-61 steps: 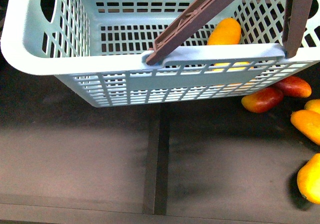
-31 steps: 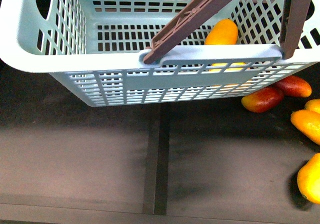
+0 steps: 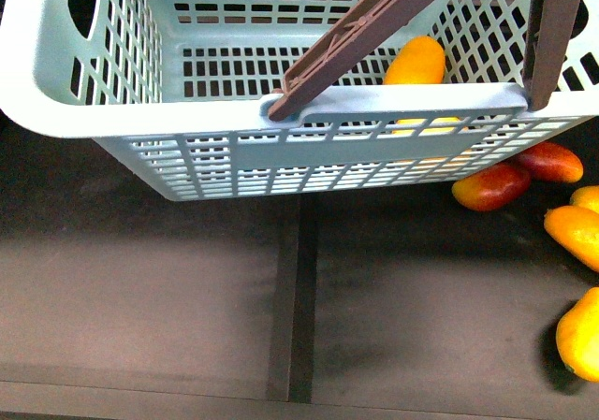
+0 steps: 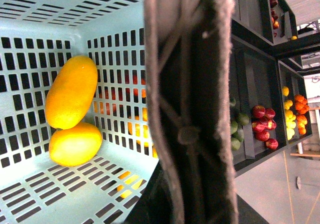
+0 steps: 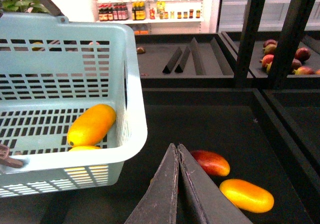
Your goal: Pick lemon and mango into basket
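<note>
The pale aqua basket (image 3: 140,121) hangs above the dark shelf, filling the top of the front view. Its brown handle (image 4: 185,84) runs through my left gripper (image 4: 186,149), which is shut on it. Inside lie the yellow-orange mango (image 4: 71,91) and, touching it, the rounder yellow lemon (image 4: 76,144). In the front view the mango (image 3: 418,60) shows over the rim and the lemon (image 3: 426,125) only through the slats. My right gripper (image 5: 176,146) is shut with nothing in it, low beside the basket (image 5: 135,109). The mango (image 5: 91,124) shows in the right wrist view too.
Red-and-yellow blushed mangoes (image 3: 491,186) (image 3: 547,161) and yellow-orange ones (image 3: 573,235) (image 3: 580,336) lie on the dark shelf to the right. A divider strip (image 3: 295,298) splits the shelf. A blushed mango (image 5: 210,162) lies just past the right fingertips. Shelves of apples (image 4: 262,129) stand further off.
The basket shifted a little to the left a second ago and has hung still since. The fruit on the shelf has not moved.
</note>
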You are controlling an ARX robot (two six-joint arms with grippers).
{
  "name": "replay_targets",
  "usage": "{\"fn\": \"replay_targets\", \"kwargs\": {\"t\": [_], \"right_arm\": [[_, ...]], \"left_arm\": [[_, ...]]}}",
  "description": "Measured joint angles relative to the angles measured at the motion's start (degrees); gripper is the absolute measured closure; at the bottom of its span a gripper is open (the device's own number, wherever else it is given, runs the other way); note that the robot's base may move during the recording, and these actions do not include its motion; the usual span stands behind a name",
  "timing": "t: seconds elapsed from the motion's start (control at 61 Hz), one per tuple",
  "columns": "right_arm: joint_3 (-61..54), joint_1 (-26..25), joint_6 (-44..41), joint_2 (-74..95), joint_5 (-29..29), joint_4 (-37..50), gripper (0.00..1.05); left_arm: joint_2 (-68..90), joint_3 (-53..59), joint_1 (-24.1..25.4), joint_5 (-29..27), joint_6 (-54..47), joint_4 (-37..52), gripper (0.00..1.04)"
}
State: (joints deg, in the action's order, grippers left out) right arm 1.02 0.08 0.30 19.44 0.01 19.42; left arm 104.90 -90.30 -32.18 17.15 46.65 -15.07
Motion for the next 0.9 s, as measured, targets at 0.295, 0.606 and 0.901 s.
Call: {"fn": "replay_targets", "kwargs": {"t": [0.295, 0.606, 0.901], "right_arm": [[0.0, 0.0, 0.0, -6.8, 0.0, -6.6, 1.03], [0.0, 0.0, 0.0, -17.0, 0.0, -18.5, 1.03], [0.0, 0.0, -0.1, -19.1, 0.0, -19.3, 0.98]], "left_arm": [[0.0, 0.0, 0.0, 0.0, 0.0, 0.0, 1.00], [0.0, 0.0, 0.0, 0.0, 0.0, 0.0, 1.00], [0.0, 0.0, 0.0, 0.0, 0.1, 0.0, 1.00]]}}
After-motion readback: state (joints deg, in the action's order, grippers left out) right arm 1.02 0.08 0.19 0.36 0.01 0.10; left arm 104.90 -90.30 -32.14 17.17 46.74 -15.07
